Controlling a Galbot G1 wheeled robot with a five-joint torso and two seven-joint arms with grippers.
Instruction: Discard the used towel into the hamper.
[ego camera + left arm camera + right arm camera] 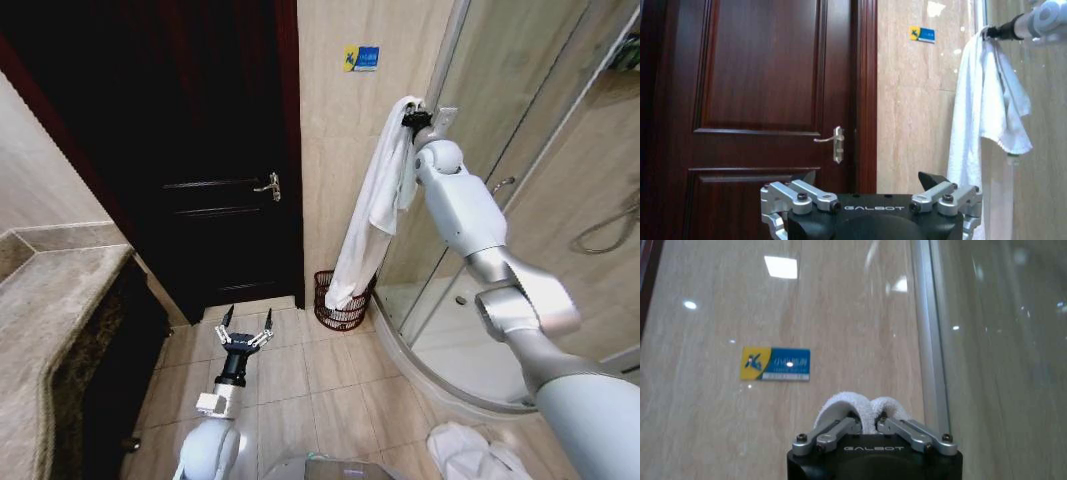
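Observation:
A long white towel point(372, 205) hangs down the tiled wall beside the shower's glass. My right gripper point(414, 119) is raised high and shut on the towel's top fold point(863, 408). The towel's lower end dangles at the rim of the hamper point(340, 305), a small round reddish-brown slatted basket on the floor by the wall. The towel point(987, 110) also hangs in the left wrist view. My left gripper point(246, 335) is held low over the floor tiles, open and holding nothing, facing the door.
A dark wooden door point(200, 150) with a metal handle point(268, 185) stands left of the hamper. A stone counter point(50, 320) runs along the left. The curved shower enclosure point(520, 200) fills the right. White cloth point(465, 455) lies on the floor at front right.

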